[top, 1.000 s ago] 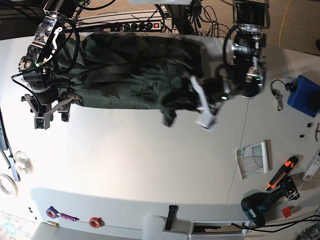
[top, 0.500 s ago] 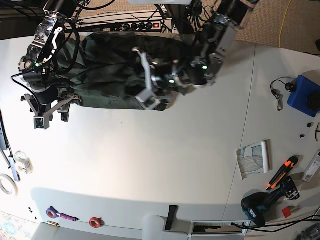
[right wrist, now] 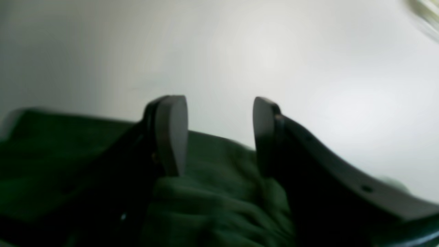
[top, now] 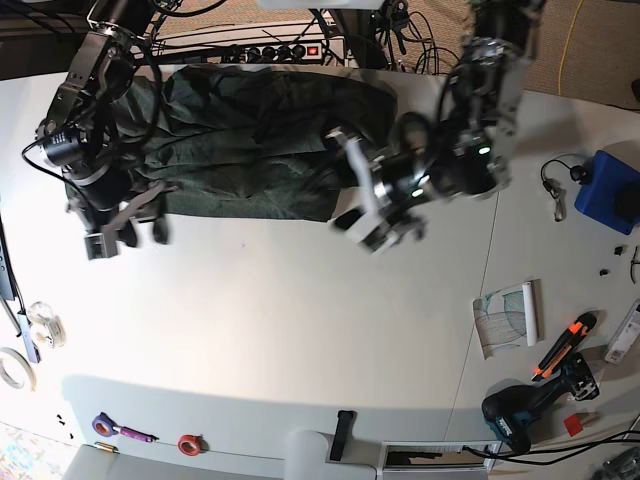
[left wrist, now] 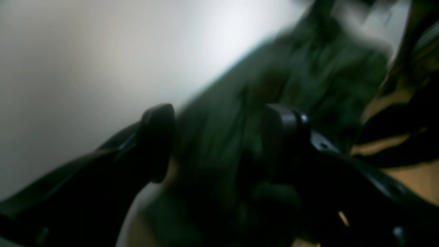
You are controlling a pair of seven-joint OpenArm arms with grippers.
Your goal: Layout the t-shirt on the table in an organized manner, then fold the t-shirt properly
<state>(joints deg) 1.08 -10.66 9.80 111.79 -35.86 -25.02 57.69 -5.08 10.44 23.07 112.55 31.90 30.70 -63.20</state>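
**Shirt bunched at the far edge – both claws apart**

The dark green t-shirt [top: 250, 130] is seen across the far part of the white table [top: 300, 330], its back edge close to the power strip [top: 280, 50] and cables beyond. A broad bare stretch of table is left in the middle and towards the near side. The margins are more crowded: a drill [top: 525, 410], an orange knife [top: 565, 345] and a blue block [top: 610, 195] lie along the side of the left arm. Tape rolls [top: 15, 370] lie along the opposite side.

Compared with half a second earlier, the left gripper [top: 370, 212] has been drawn from over the middle of the shirt to its near corner, partly above bare table. The right gripper [top: 128, 230] has been shifted a little inward along the shirt's near edge at the other end.

In the left wrist view the left gripper [left wrist: 219, 137] is shown with fingers spread. Blurred green cloth [left wrist: 308, 79] is seen between and behind them – contact cannot be judged. In the right wrist view the right gripper [right wrist: 219, 133] is likewise spread, with creased cloth [right wrist: 212, 206] under it and bare table ahead.

The shirt is not laid flat: it is gathered into a long, wrinkled band with heavy folds, and its sleeves and collar cannot be made out.
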